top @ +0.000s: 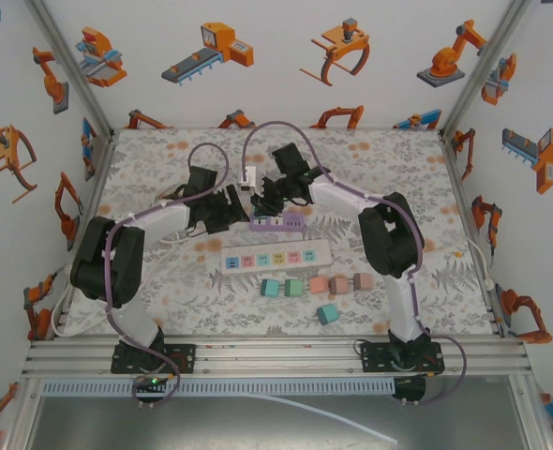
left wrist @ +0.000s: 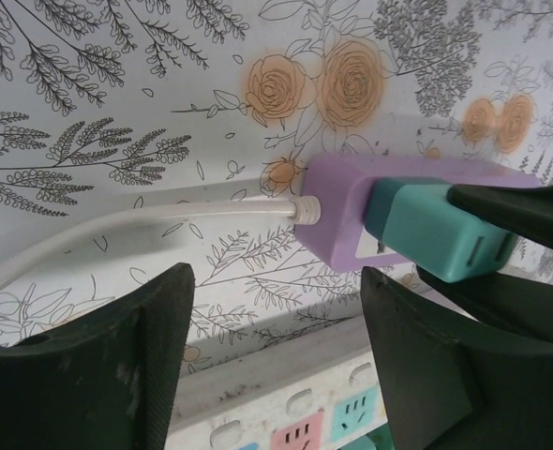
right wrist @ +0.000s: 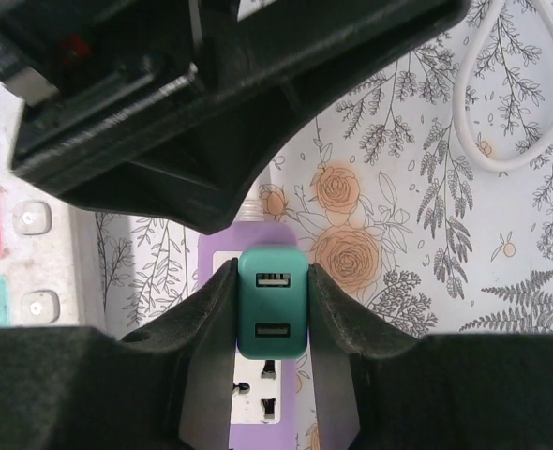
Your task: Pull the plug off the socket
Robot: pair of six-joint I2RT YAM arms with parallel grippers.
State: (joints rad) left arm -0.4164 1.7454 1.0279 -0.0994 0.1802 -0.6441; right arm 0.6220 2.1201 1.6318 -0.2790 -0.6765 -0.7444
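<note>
A teal USB plug [right wrist: 273,300] sits in the socket face of a purple power strip [right wrist: 258,403]. My right gripper [right wrist: 273,314] is shut on the plug, one finger on each side. From the left wrist view the plug [left wrist: 436,230] stands out from the cord end of the purple strip [left wrist: 337,211], and I cannot tell how deep its prongs sit. My left gripper [left wrist: 276,356] is open beside that end, holding nothing, its fingers [left wrist: 98,366] apart over the table. From above, only the right gripper is over the purple strip [top: 278,223].
A white power strip [top: 275,257] with coloured sockets lies just in front of the purple one. A row of coloured blocks [top: 314,285] sits nearer me, and a teal block [top: 327,314] lies apart. The purple strip's white cord [left wrist: 145,225] runs left.
</note>
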